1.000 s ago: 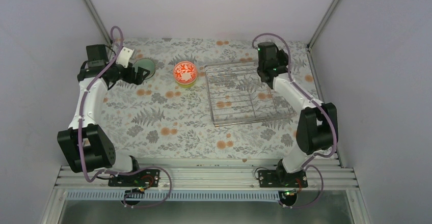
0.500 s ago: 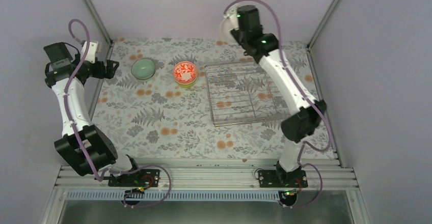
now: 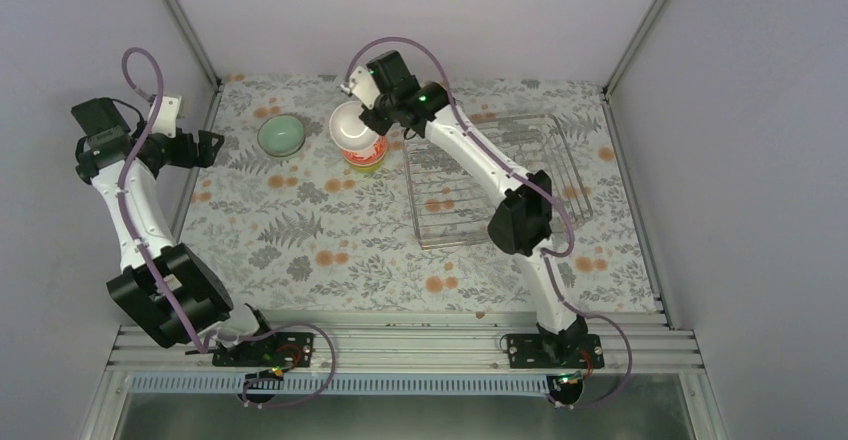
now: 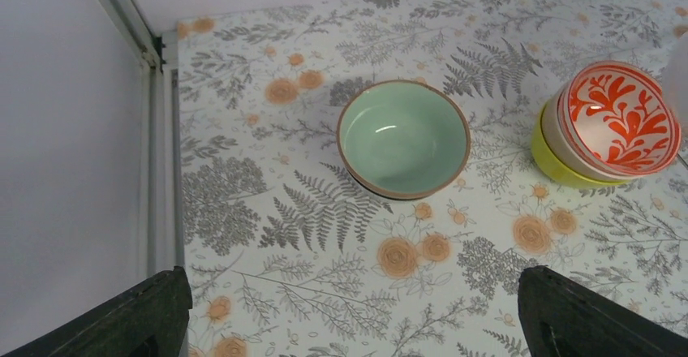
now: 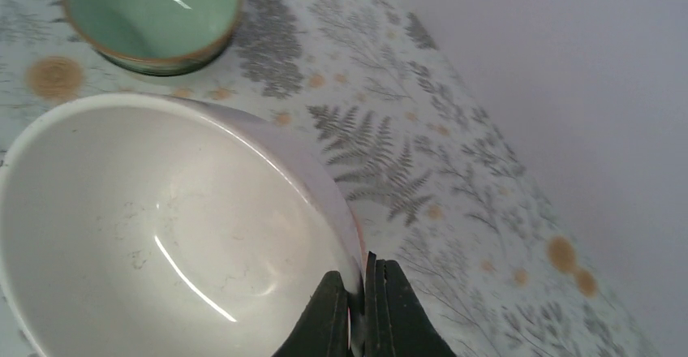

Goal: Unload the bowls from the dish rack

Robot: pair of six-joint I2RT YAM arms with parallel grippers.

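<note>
My right gripper [image 3: 368,118] is shut on the rim of the white bowl [image 3: 350,124], one finger inside and one outside [image 5: 359,274]. It holds the bowl [image 5: 162,227] tilted just above the red-orange patterned bowl [image 4: 618,118]. That bowl sits nested in the yellow-green bowl [image 4: 550,156]; the stack shows in the top view [image 3: 366,156]. The mint green bowl [image 3: 281,135] stands on the table left of the stack, also in the left wrist view [image 4: 403,136]. My left gripper [image 4: 357,316] is open and empty, left of the mint bowl [image 3: 205,148]. The dish rack [image 3: 470,195] lies right of the stack with no bowl showing in it.
A floral tablecloth [image 3: 320,240] covers the table. A metal frame post [image 4: 158,130] runs along the left edge beside my left gripper. Grey walls [image 3: 420,10] close the back and sides. The right arm reaches across the rack's back left corner.
My right arm has swung left from the back of the rack, carrying the white bowl over the stacked bowls. My left gripper drew back left.
</note>
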